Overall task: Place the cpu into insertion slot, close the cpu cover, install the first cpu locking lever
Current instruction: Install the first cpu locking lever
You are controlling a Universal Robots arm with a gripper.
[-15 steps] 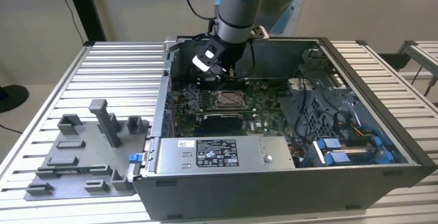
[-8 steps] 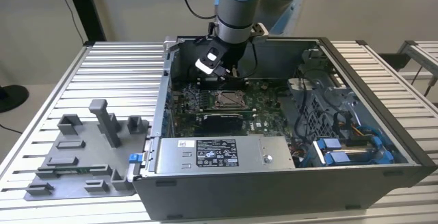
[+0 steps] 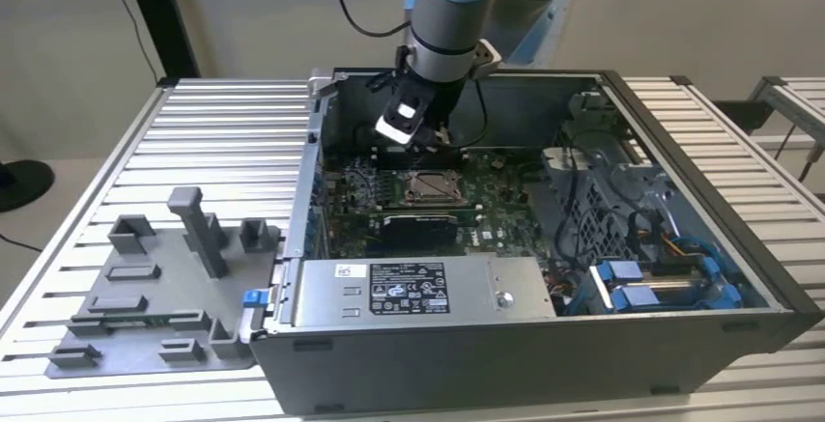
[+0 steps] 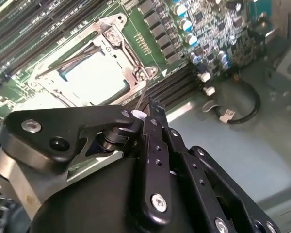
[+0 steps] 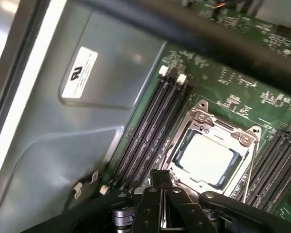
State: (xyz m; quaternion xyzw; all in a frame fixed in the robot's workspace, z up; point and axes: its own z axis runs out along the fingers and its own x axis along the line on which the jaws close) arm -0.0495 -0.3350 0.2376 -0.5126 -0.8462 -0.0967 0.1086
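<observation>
The cpu (image 4: 94,77) (image 5: 206,155) lies in the insertion slot (image 3: 432,186), its silvery face showing. The cpu cover (image 4: 131,58) (image 5: 200,119) lies flat over it as a metal frame around that face. My gripper (image 3: 432,144) (image 4: 153,104) (image 5: 160,175) hangs just beside one edge of the socket, at the row of black memory slots, with its dark fingers pressed together and nothing visible between them. A thin silvery locking lever (image 4: 141,98) runs along the socket edge right by the fingertips. Another lever rod (image 5: 250,167) on the opposite side is still raised.
The socket sits deep in an open computer case (image 3: 722,248). A grey box with a white label (image 3: 412,292) stands in front, and blue cables (image 3: 658,282) lie at the exterior view's right. Black memory slots (image 5: 150,131) flank the socket. A grey fixture plate (image 3: 155,287) lies outside the case.
</observation>
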